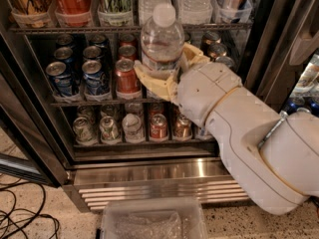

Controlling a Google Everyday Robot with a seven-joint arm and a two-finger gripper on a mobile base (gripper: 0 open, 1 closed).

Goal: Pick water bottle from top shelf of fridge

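Observation:
My gripper (167,68) is shut on the water bottle (161,41), a clear ribbed bottle with a white cap. I hold it upright in front of the open fridge (149,173), across the front rail of the top shelf (124,28) and in front of the middle rack. My cream fingers (154,83) wrap its lower half. The top shelf holds tall cans and several more clear bottles (194,1). My white arm (239,133) reaches in from the lower right.
The middle rack holds soda cans (94,76). The lower rack holds more cans (134,126). A steel base grille (159,188) runs below. A clear plastic bin (154,220) sits on the floor, black cables (20,218) at left. A second fridge door frame (284,49) stands at right.

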